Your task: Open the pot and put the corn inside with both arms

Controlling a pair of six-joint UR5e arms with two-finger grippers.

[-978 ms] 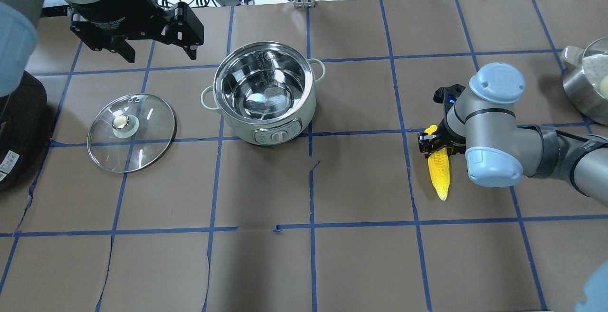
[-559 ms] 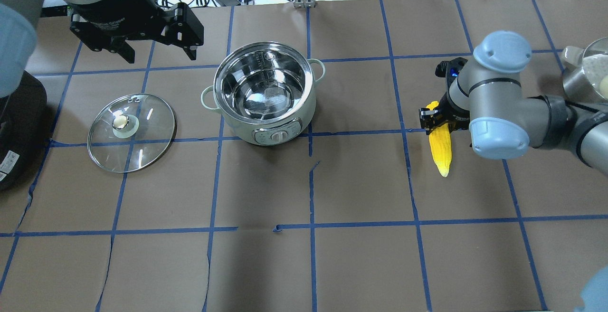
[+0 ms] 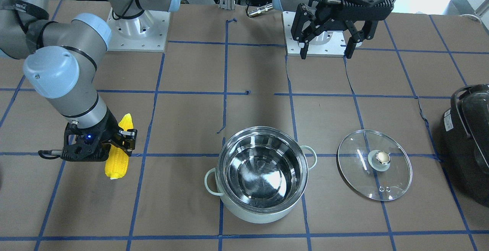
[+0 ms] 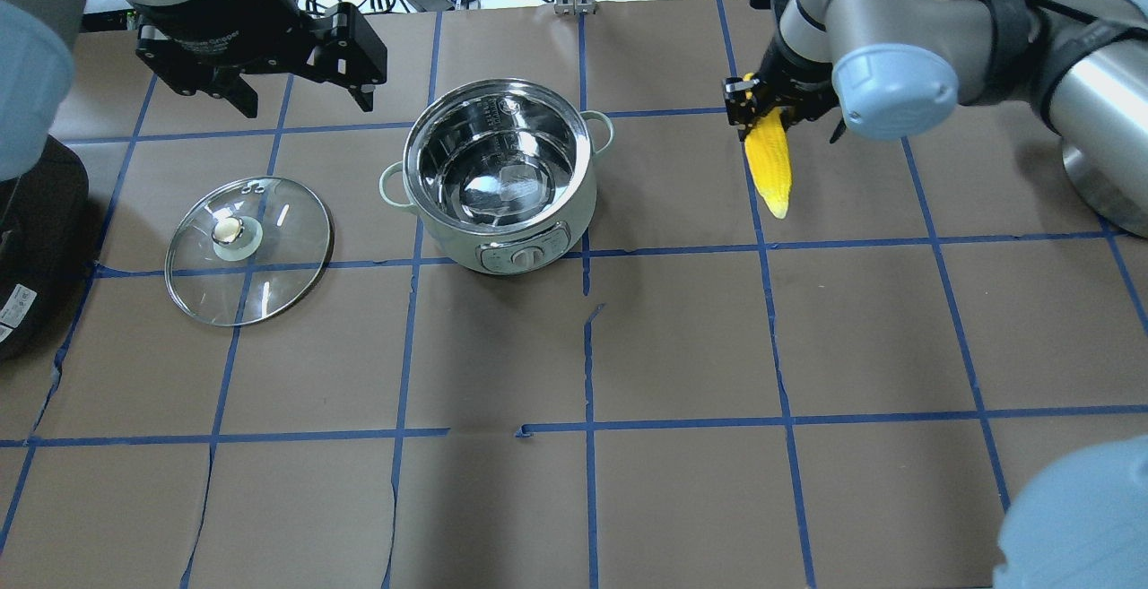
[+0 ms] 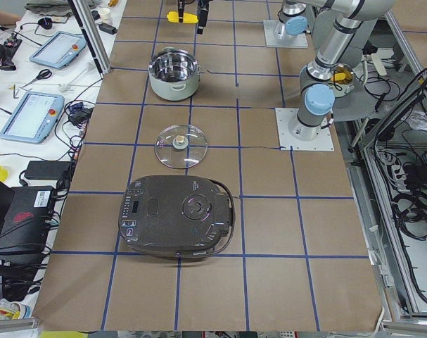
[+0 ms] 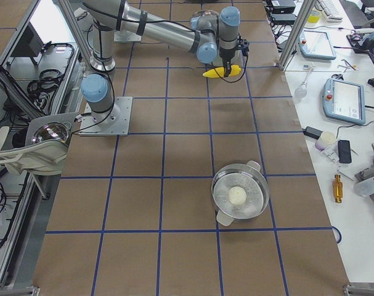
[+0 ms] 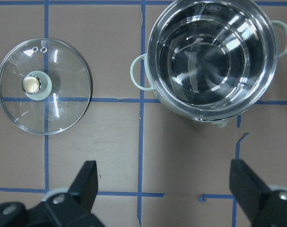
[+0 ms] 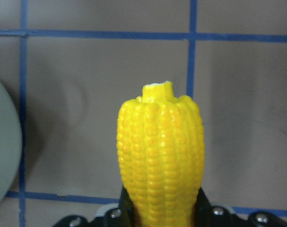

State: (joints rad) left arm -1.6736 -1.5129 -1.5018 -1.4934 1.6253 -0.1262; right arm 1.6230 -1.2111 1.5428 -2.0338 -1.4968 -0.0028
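The mint-green pot [image 4: 574, 208] stands open, its steel inside empty; it also shows in the front view [image 3: 259, 214] and the left wrist view [image 7: 212, 56]. Its glass lid [image 4: 248, 250] lies flat on the table to the pot's left [image 3: 374, 165]. My right gripper [image 4: 762, 114] is shut on the thick end of the yellow corn [image 4: 771, 159], held off the table to the pot's right, about one grid square away [image 3: 118, 155] [image 8: 160, 161]. My left gripper [image 4: 305, 96] is open and empty, raised beyond the lid and pot [image 3: 326, 52].
A large black appliance [image 4: 27, 248] sits at the table's left end, beyond the lid. A steel pan with a white ball [image 6: 240, 197] stands at the right end, partly under my right arm. Cables and small items lie along the far edge.
My right arm has carried the corn away from the robot and leftward, closer to the pot. The left gripper, pot and lid have not moved.
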